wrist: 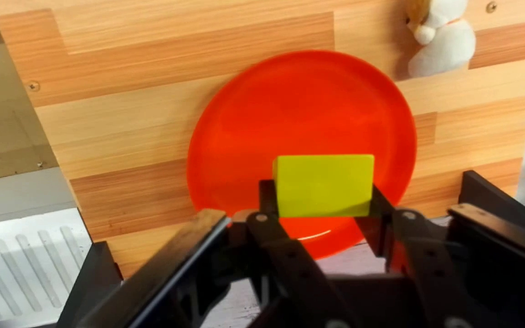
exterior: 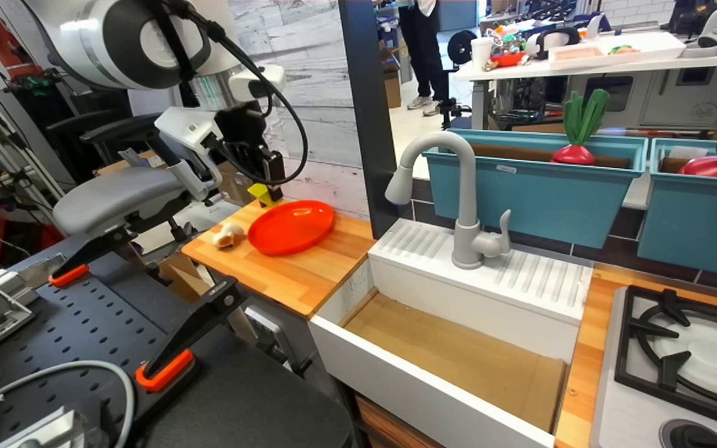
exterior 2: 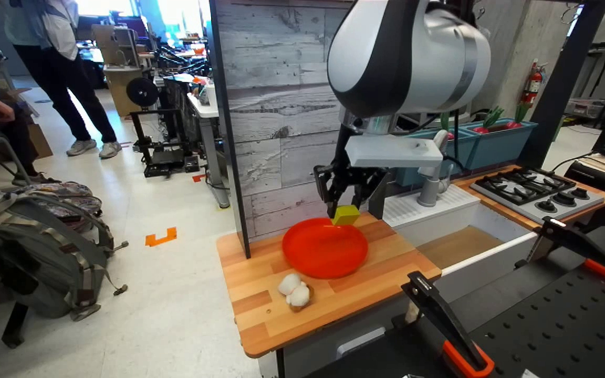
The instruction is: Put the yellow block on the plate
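Block (wrist: 325,186): yellow; held clear of the desk (exterior 2: 260,325), in the grip of the claw (wrist: 324,196); covers part of the plate (wrist: 299,114) in the wrist view; its height over the plate is hard to judge.
Claw: pointing down, clamped on the block from two sides.
Plate: round, orange-red; flat on the desk, its rim near the panel (exterior 2: 281,131).
Toy (wrist: 442,45): white and tan; on the desk just beside the plate, a strip of wood showing between.
Desk: striped wood; carries plate and toy; ends at the sink (exterior: 396,389).
Arm (exterior 2: 407,63): white and black; reaches in above the desk.
Panel: upright, pale weathered boards along the desk's edge; dark post (exterior: 370,112) at its end.
Sink: white walls, brown bottom.
Tap (exterior: 467,186): grey, upright, neck arched; on the ribbed ledge (exterior: 545,264) behind the sink.
Stove (exterior 2: 536,194): grey top, black grates; across the sink from the desk.
Planters (exterior: 533,193): teal; behind tap and stove; red radishes (exterior: 573,155) with green leaves in them.
Clamps (exterior: 195,330): two, black and orange; on the perforated board (exterior: 109,311), apart from the plate.
Backpack (exterior 2: 45,247): on the floor (exterior 2: 166,294), well apart from the desk.
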You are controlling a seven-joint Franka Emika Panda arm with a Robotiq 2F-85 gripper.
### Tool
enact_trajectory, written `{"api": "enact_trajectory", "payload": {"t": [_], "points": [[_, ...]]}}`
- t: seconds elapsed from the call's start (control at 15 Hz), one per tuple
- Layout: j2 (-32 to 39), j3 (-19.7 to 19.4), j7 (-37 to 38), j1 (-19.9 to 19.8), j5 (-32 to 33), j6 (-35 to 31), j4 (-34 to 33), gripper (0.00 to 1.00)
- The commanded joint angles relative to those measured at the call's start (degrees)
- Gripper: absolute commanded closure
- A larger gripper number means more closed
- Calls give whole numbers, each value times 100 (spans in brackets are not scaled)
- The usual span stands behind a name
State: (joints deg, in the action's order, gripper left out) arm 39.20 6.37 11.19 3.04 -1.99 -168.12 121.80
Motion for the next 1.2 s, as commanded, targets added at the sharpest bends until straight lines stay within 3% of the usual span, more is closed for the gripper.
{"api": "enact_trajectory", "payload": {"t": [0.0, 0.53, 0.6, 0.73, 0.93, 1.13], "points": [[705, -24, -129, 41, -222, -11, -667, 80], [1713, -141, -23, 104, -285, 176, -1686, 80], [1780, -137, -19, 101, -290, 205, -1768, 30], [1832, -163, 49, 144, -312, 178, -1837, 23], [1643, -93, 58, 151, -346, 65, -1638, 0], [1015, 126, -58, 104, -389, -312, -869, 0]]}}
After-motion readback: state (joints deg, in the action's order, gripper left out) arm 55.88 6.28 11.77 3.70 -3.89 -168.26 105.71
